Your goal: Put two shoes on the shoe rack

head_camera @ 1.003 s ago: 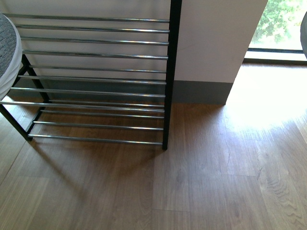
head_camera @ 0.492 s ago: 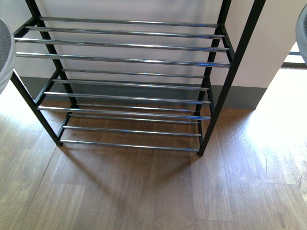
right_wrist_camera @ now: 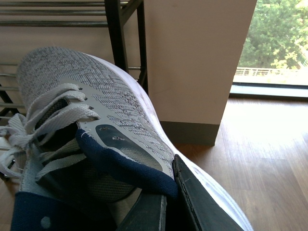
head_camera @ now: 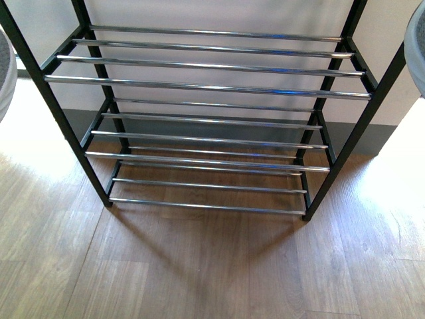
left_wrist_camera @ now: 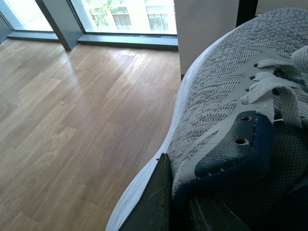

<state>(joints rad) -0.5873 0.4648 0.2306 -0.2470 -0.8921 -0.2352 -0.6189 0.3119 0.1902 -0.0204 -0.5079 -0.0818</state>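
The shoe rack [head_camera: 206, 86] fills the front view, a black frame with tiers of chrome bars, all bare. One grey sneaker [left_wrist_camera: 226, 106] with a white sole and navy lining hangs in my left gripper [left_wrist_camera: 175, 202], which is shut on its collar; its toe edge shows at the front view's left border [head_camera: 5, 66]. My right gripper [right_wrist_camera: 168, 202] is shut on the collar of the other grey sneaker [right_wrist_camera: 91, 96], whose edge appears at the front view's right border [head_camera: 417, 46]. The rack's black post [right_wrist_camera: 115, 29] stands just beyond that shoe's toe.
A white wall [head_camera: 219, 13] with a grey skirting board [head_camera: 212, 129] stands behind the rack. Wooden floor [head_camera: 199, 266] spreads in front. A wall corner [right_wrist_camera: 197, 62] and windows [right_wrist_camera: 279, 38] lie to the right, and more windows [left_wrist_camera: 125, 14] to the left.
The front view has swung so the rack shifted from the left to the middle. Both rack sides now show, and the right-hand window has left the view.
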